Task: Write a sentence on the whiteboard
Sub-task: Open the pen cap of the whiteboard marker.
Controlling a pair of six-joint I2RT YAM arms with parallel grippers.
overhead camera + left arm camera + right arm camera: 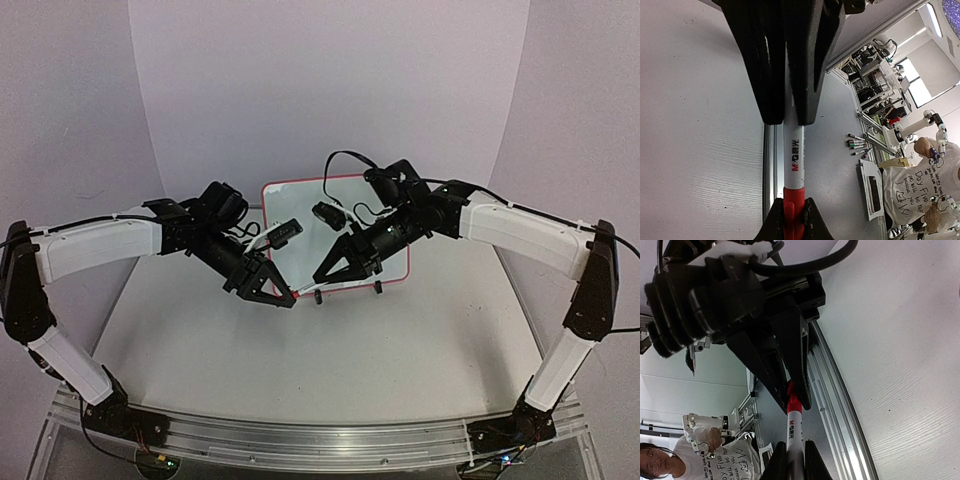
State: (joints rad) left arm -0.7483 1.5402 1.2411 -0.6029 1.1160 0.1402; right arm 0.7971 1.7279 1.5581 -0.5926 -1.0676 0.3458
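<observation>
My left claw [794, 206] is clamped on the red cap [794, 192] of a marker [794, 155]. My right claw [790, 119] pinches the white barrel just beyond it, so the pen bridges the two. The barrel reads "M&G", with Chinese characters beside it. Behind both claws the whiteboard [296, 200] stands upright on its black feet [378, 288] at the far side of the table [300, 370] (the arms cover much of its face, and I can't tell whether anything is written there). Off the table, a person's T-shirt [915, 190] bears handwriting that begins "Day Five".
</observation>
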